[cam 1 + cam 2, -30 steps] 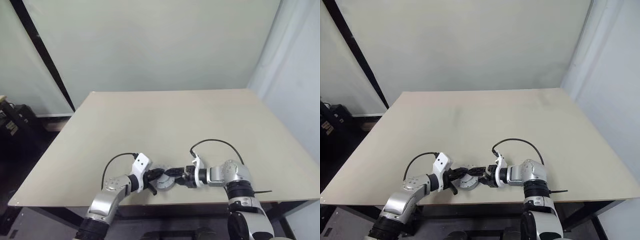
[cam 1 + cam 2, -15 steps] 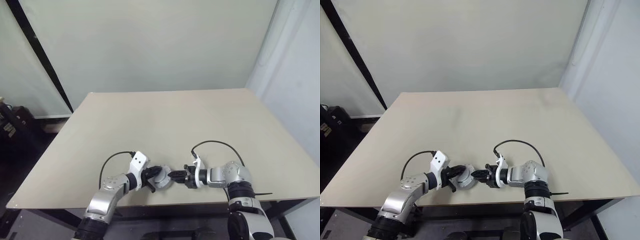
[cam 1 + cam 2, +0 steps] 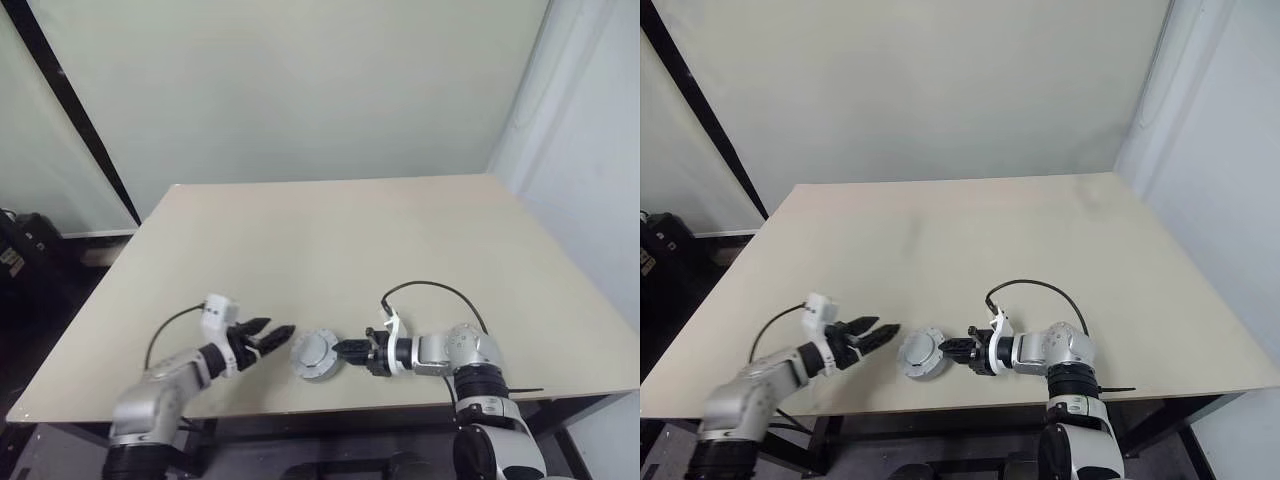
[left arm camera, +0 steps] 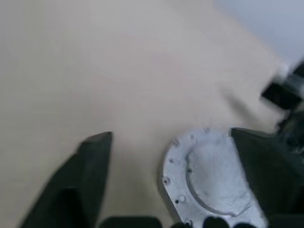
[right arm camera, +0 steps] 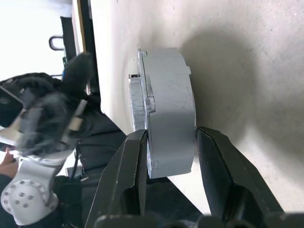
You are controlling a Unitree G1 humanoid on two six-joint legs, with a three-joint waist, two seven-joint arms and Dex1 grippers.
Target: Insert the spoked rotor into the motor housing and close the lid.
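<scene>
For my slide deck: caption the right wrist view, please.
Right gripper shut on the closed motor housing at the table edge.

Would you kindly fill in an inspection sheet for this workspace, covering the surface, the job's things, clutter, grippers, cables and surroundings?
Surface: beige table, bare apart from the job's assembly near the front edge.
Job's things: motor housing with the lid on; spoked rotor cannot be seen.
Clutter: nothing seen.
Grippers: right gripper clamps the housing's side wall between its fingers; left gripper open, apart from the housing.
Cables: a black cable loops over the right wrist, another over the left.
Surroundings: pale wall behind, a dark diagonal bar at left.
</scene>
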